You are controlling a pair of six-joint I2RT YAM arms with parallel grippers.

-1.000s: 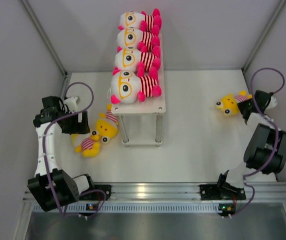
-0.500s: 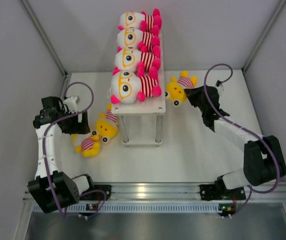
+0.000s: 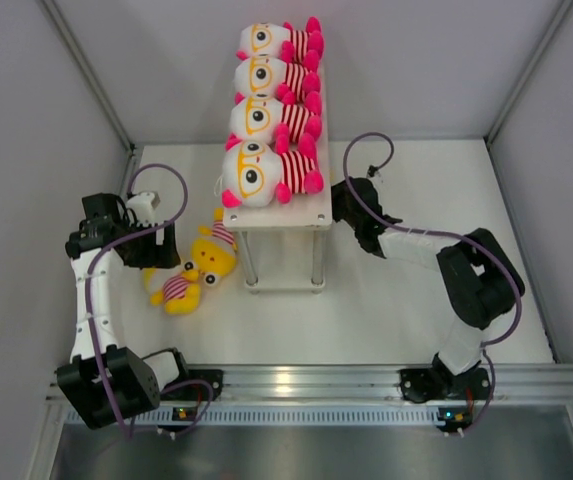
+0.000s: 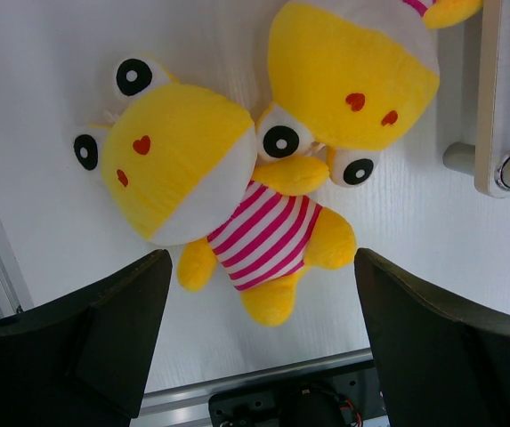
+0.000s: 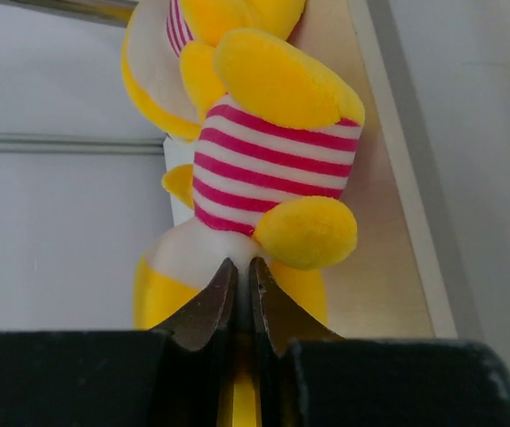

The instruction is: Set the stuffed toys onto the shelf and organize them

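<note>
The right gripper sits at the right edge of the shelf, in the centre of the top view. In its wrist view the jaws are clenched on the white-and-yellow head of a yellow toy, whose striped body and feet rise toward the upper centre of the frame. A tan board runs behind it on the right; which tier that is I cannot tell. From above, this toy is hidden.

The left gripper is released, its jaws wide, at the left of the top view and just beside the yellow pair lying on the table left of the shelf legs. In the left wrist view its dark fingers fill the lower corners. One of the pair lies between them with its striped body at centre and its head at upper left — the other's head, at the top, touches it.

Four white toys lie in a row along the top board, upper centre, with heads left and pink feet right.
</note>
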